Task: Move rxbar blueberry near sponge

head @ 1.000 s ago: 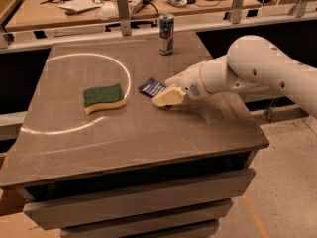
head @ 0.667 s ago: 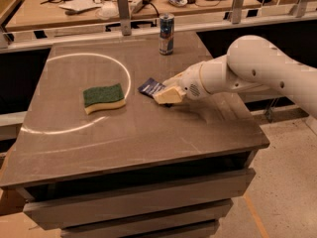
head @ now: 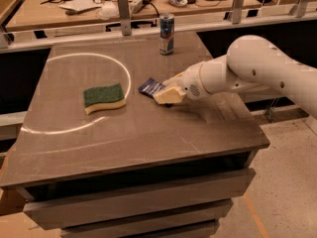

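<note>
The rxbar blueberry (head: 149, 87), a flat dark navy wrapper, sits near the middle of the table, and its right end is hidden under my gripper. My gripper (head: 166, 95) reaches in from the right on a white arm, with its tan fingers (head: 170, 94) closed together on the bar's right end, low over the table. The sponge (head: 103, 97), green on top with yellow foam below, lies flat to the left of the bar, about one sponge length away.
A blue-and-silver drink can (head: 166, 27) stands upright at the table's back edge, behind the bar. A white curved line (head: 128, 76) is marked on the brown table (head: 148, 138) around the sponge. A railing and a cluttered bench lie behind.
My gripper and the bar have stayed in the same place. The sponge and the can have not moved.
</note>
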You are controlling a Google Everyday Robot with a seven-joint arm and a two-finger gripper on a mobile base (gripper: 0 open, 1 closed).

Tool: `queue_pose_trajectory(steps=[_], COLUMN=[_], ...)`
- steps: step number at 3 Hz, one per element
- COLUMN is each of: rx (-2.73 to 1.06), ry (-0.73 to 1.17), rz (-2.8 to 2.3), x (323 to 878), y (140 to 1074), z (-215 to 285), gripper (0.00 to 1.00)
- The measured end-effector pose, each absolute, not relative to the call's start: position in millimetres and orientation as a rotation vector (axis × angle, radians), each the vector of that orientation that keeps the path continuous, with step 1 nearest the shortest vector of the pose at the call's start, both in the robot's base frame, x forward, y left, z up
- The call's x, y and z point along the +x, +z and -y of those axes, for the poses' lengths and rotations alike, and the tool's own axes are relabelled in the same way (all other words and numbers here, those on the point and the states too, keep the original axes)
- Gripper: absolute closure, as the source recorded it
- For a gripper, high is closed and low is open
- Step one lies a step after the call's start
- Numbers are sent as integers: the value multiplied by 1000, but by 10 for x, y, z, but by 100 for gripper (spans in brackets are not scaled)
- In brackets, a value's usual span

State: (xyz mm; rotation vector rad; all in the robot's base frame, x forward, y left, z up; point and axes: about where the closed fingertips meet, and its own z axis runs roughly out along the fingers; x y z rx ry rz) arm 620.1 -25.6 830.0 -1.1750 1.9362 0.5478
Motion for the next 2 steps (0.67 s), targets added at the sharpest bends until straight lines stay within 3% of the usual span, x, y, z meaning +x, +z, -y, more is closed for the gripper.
queue_pose_trajectory(steps=[2], rx=[-1175], ry=[548], rz=[-1936], x=[6201], y=[8311], z=[255], gripper=[100])
